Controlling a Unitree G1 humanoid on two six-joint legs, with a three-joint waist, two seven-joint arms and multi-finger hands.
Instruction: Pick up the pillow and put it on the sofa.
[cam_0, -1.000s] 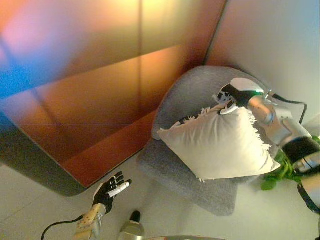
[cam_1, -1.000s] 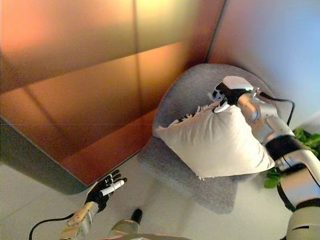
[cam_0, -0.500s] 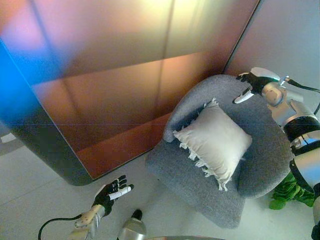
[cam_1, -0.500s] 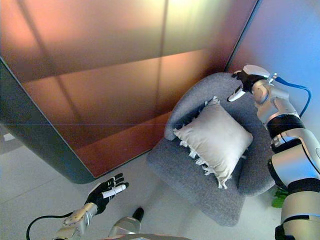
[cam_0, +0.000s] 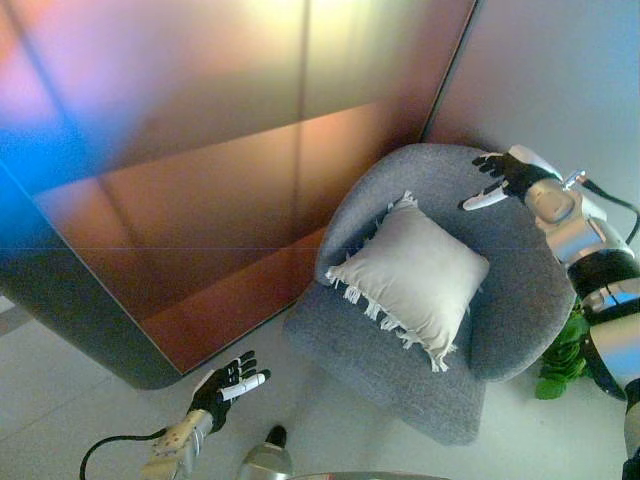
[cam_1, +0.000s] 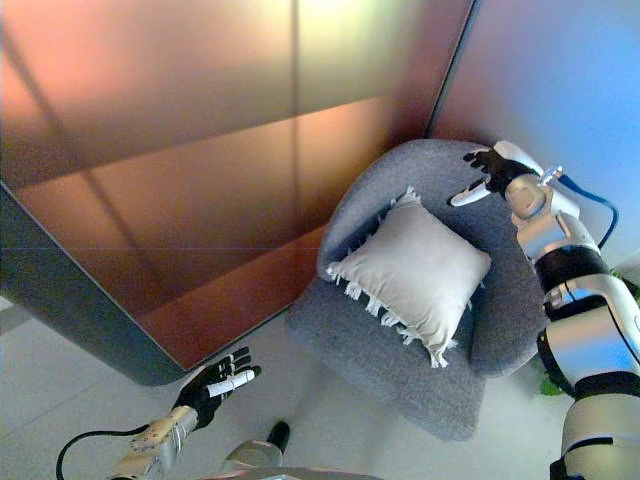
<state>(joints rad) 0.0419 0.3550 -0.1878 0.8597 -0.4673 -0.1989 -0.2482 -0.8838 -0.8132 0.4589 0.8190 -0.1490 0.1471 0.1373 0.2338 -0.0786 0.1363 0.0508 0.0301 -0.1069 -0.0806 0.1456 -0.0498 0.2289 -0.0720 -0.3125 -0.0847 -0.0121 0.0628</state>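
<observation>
Left eye view showed the cream square fringed fabric pillow (cam_0: 412, 274) lying tilted on the seat of the rounded grey upholstered sofa (cam_0: 520, 320), leaning against its backrest. Right robot hand (cam_0: 497, 178) hovered above the backrest rim w/ fingers spread wide, holding nothing, apart from the pillow. Left robot hand (cam_0: 226, 384) hung low over the pale floor (cam_0: 60, 420), fingers relaxed and open, empty. Placement looked done; best finish would be lifting the right arm straight up & back, clear of the rim. Room: brown wall panel (cam_0: 200, 200) close behind the sofa, green plant (cam_0: 562, 360) just beside its right side; open floor in front.
</observation>
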